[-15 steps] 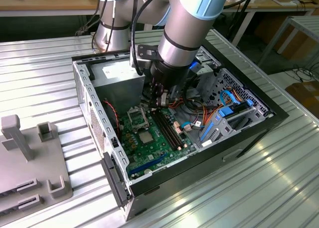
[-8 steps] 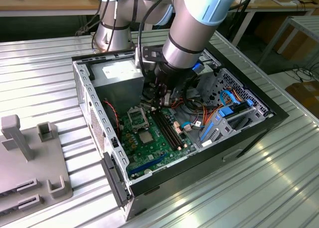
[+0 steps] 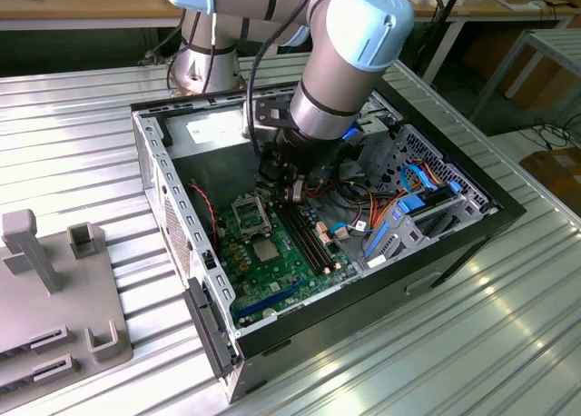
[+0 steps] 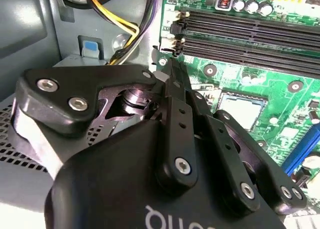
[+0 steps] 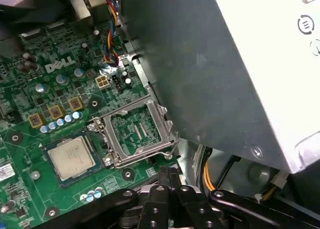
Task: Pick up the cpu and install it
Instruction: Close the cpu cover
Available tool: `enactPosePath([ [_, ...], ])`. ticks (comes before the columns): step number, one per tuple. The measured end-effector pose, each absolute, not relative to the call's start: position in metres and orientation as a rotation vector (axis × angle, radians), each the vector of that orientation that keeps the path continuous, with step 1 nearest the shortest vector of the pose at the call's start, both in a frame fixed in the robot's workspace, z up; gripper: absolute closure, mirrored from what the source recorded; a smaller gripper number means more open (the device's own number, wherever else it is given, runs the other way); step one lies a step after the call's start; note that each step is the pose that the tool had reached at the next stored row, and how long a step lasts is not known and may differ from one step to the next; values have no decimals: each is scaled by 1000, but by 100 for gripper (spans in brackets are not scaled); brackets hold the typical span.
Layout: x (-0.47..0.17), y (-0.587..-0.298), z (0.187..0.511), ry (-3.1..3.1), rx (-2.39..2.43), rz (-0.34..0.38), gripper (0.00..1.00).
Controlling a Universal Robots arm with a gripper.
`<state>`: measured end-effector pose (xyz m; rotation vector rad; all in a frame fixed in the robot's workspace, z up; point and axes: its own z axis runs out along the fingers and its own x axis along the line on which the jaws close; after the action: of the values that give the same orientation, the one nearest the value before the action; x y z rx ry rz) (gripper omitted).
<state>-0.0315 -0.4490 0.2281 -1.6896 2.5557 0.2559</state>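
Since the cpu (image 5: 72,156) lies flat in its socket on the board, silver top up, with nothing gripping it, it looks already placed; the frame (image 5: 135,131) stands swung open just beside it rather than clamped over it, which leaves the chip bare. Both sit a little ahead of the gripper (image 5: 169,173), the frame nearer to the fingertips and the cpu beyond and to one side. The gripper's fingers are pressed together with nothing between them (both wrist views agree), hanging low inside the case. Room is tight on one flank: the grey power supply (image 5: 225,64) rises close beside the gripper, with cables (image 5: 111,44) trailing off its edge. Toward the memory slots (image 4: 250,34) the board lies open.
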Motion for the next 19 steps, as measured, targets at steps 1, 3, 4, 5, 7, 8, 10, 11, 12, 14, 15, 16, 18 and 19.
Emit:
enactPosePath([
  [1, -32, -447, 221, 2561, -1661, 273, 89],
  [3, -32, -446, 220, 2568, -1647, 273, 89],
  [4, -32, -445, 219, 2573, -1640, 272, 89],
  [5, -32, -444, 218, 2577, -1633, 272, 89],
  [7, -32, -443, 217, 2578, -1630, 272, 89],
  [8, -33, -443, 216, 2578, -1629, 272, 89],
  [10, -33, -443, 215, 2578, -1629, 273, 89],
  [11, -33, -443, 214, 2578, -1628, 273, 89],
  [12, -33, -442, 214, 2579, -1627, 273, 89],
  [14, -33, -442, 212, 2580, -1625, 273, 89],
  [15, -33, -442, 211, 2580, -1624, 273, 89],
  [16, -33, -442, 210, 2581, -1622, 274, 89],
  [18, -33, -442, 209, 2582, -1620, 274, 89],
  [19, -33, -442, 209, 2582, -1619, 274, 89],
])
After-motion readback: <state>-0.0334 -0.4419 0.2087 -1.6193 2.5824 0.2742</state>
